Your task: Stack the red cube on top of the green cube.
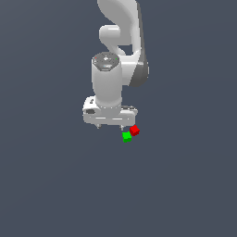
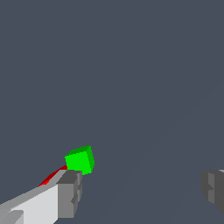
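The red cube (image 1: 134, 130) lies on the dark grey floor, with the green cube (image 1: 127, 136) close beside it toward the exterior view's lower left. My white gripper (image 1: 110, 126) hangs just to the exterior view's left of both cubes, fingers pointing down and spread wide with nothing between them. In the wrist view the green cube (image 2: 80, 159) shows just past one grey fingertip (image 2: 69, 193), and only a sliver of the red cube (image 2: 51, 176) peeks out behind that finger. The gripper (image 2: 142, 189) is open there, its other fingertip (image 2: 213, 189) far across.
The white arm (image 1: 118, 46) rises behind the gripper in the exterior view. The plain dark grey floor (image 1: 185, 185) fills everything else.
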